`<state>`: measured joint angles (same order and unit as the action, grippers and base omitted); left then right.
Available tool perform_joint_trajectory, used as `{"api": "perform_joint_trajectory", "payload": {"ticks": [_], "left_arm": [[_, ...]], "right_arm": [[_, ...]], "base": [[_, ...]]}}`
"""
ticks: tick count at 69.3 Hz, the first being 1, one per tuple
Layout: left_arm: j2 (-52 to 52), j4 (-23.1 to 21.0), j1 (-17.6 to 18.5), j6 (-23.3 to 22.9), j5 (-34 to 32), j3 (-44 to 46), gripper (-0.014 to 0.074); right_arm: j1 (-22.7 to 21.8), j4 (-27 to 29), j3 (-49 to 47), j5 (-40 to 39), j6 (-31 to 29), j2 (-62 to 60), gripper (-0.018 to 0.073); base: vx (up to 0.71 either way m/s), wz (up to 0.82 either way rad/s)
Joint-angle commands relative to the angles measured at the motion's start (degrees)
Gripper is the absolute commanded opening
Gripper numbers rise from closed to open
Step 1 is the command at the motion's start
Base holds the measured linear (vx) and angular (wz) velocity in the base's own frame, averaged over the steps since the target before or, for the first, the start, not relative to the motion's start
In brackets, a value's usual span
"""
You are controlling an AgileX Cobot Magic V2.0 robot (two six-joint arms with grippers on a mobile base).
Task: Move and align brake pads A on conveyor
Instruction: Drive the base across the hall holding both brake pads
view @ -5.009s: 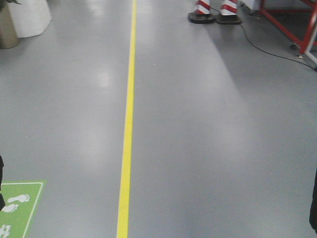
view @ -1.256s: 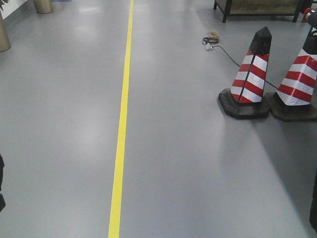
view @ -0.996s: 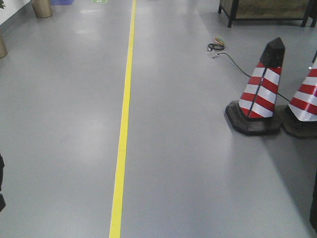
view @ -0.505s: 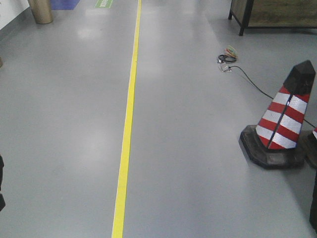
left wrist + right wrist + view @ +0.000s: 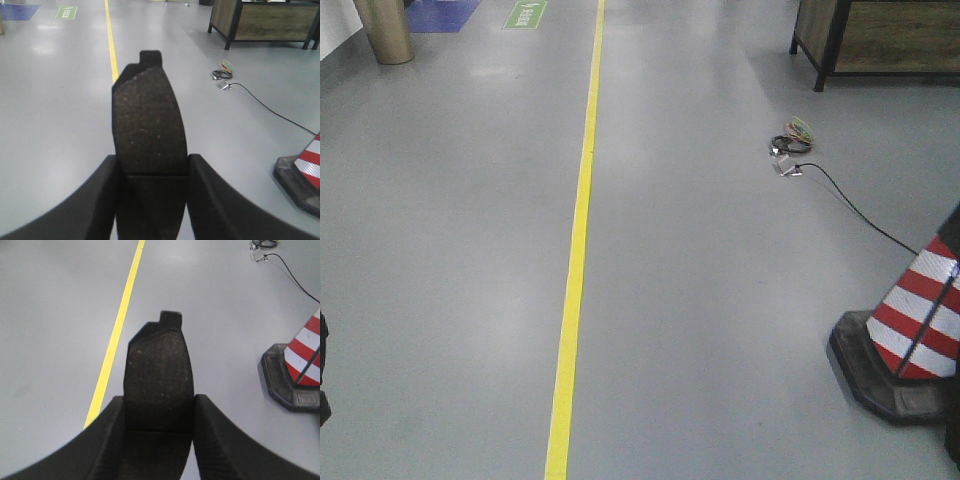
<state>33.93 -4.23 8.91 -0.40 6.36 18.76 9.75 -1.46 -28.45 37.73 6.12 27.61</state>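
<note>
Above floor (image 5: 720, 300), fingers (image 5: 95, 200) (image 5: 102, 440) pinching brake pads (image 5: 149, 125) (image 5: 159, 375)

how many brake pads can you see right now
2: one brake pad clamped in the left gripper, one brake pad clamped in the right gripper. Any others are out of view.

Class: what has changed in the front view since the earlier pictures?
The robot rolled forward along the yellow line: the striped cone slid from far ahead to the near right edge, its twin left view, a cable coil appeared. The line stayed left of centre.
</note>
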Motion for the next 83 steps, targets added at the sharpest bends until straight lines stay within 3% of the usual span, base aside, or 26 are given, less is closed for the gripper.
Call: {"api": "perform_joint_trajectory", "payload": {"ticks": [1, 40, 83], "left_arm": [[-0.1, -0.4, 0.2, -0.5, -5.3, 1.7, -0.0006], [-0.1, -0.4, 0.2, -0.5, -5.3, 1.7, -0.0006], [-0.1, -0.4, 0.2, -0.5, -5.3, 1.7, -0.0006]], "right_arm": [[-0.4, -0.4, -1.8, -5.2, -0.3, 0.1, -0.0007], [-0.4, -0.4, -1.8, -5.2, -0.3, 0.1, -0.0007], [-0.4, -0.4, -1.8, -5.2, -0.3, 0.1, -0.0007]], "base": [[0.53, 0.03], [0.47, -0.09], [0.27, -0.76]]}}
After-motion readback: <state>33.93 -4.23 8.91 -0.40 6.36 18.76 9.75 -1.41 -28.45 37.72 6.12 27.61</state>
